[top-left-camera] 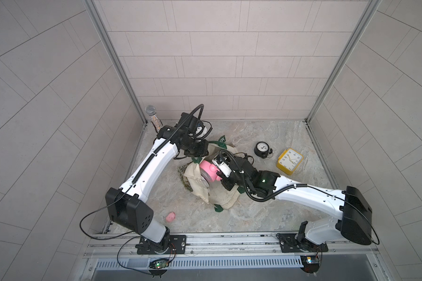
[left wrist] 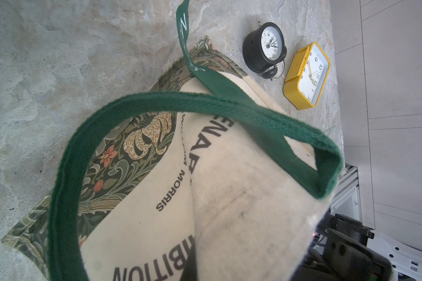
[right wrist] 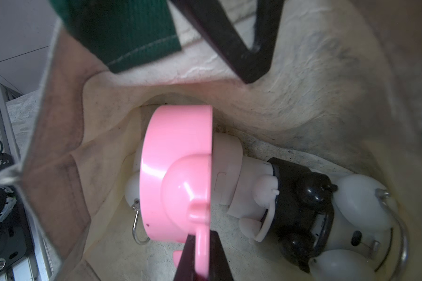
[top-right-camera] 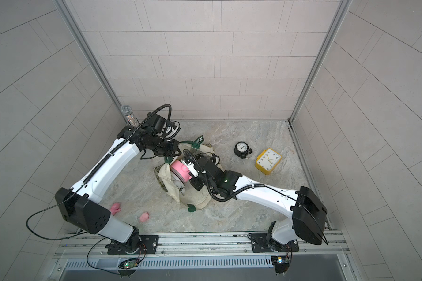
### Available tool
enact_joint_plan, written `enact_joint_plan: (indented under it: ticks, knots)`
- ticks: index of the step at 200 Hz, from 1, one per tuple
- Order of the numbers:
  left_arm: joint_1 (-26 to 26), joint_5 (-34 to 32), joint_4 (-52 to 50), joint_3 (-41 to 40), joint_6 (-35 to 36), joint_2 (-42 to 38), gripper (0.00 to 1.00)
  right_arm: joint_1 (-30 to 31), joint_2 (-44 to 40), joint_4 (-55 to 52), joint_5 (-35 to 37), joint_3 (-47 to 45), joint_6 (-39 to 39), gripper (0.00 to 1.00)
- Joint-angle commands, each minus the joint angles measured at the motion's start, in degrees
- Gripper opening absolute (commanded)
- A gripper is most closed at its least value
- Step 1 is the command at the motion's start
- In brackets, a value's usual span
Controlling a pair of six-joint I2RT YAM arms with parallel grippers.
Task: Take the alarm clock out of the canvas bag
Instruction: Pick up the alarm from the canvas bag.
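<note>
In both top views the left gripper point(top-left-camera: 200, 151) is clamped on the raised rim of the canvas bag point(top-left-camera: 219, 198), propping the mouth open. The right gripper point(top-left-camera: 217, 171) is closed on the pink alarm clock point(top-left-camera: 208, 169), which sits right in that mouth, not yet clear of the cloth. If the left grip lets go, the canvas probably folds over the clock. Over to the left wrist view: its own jaws are barely in shot, but the green strap handle point(left wrist: 193, 102) loops loose across the bag. That loop could snag the clock or the right wrist on the way out. The black alarm clock point(left wrist: 263, 46) and the yellow square clock point(left wrist: 307, 75) lie on the table close together, out of the path. Now the right wrist view, and here's the worry: the fingers point(right wrist: 218, 258) pinch only the thin pink handle point(right wrist: 201, 243). The round body hangs off to one side, so it could swivel or slip on a quick pull. A white twin-bell clock point(right wrist: 361, 202) and a black clock point(right wrist: 300, 202) lie on the bag's floor beneath, so a drop lands on them.
</note>
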Motion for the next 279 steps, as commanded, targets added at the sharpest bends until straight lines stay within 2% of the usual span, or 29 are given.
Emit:
enact_joint_plan:
  ticks: [1,58,112,156,193,238,279]
  knots:
    - [0.5,0.8,3.3,1.9,-0.4,-1.2,0.0,0.0,-4.7,-2.6,1.5,-0.6,-2.8,0.0]
    - [0.6,0.6,3.1,2.0,-0.4,-1.2,0.0,-0.8,-13.5,-7.1,2.4,-0.4,-3.5,0.0]
    - [0.6,0.6,2.9,2.3,-0.5,-0.9,0.0,-5.7,-21.4,-11.2,-2.1,0.7,-1.0,0.0]
    - [0.6,0.3,2.6,2.4,-0.3,-0.8,0.0,-13.9,-27.4,-15.0,-6.0,0.9,1.4,0.0]
    - [0.5,0.2,2.4,2.5,-0.1,-0.6,0.0,-24.0,-31.1,-17.3,-11.1,0.5,5.2,0.0]
    - [0.6,0.0,2.0,2.9,0.2,-0.5,0.0,-36.7,-33.1,-18.2,-19.4,-0.7,12.6,0.0]
    - [0.6,0.0,1.5,3.4,0.6,-0.4,0.0,-44.1,-33.5,-18.1,-24.0,-3.0,18.6,0.0]
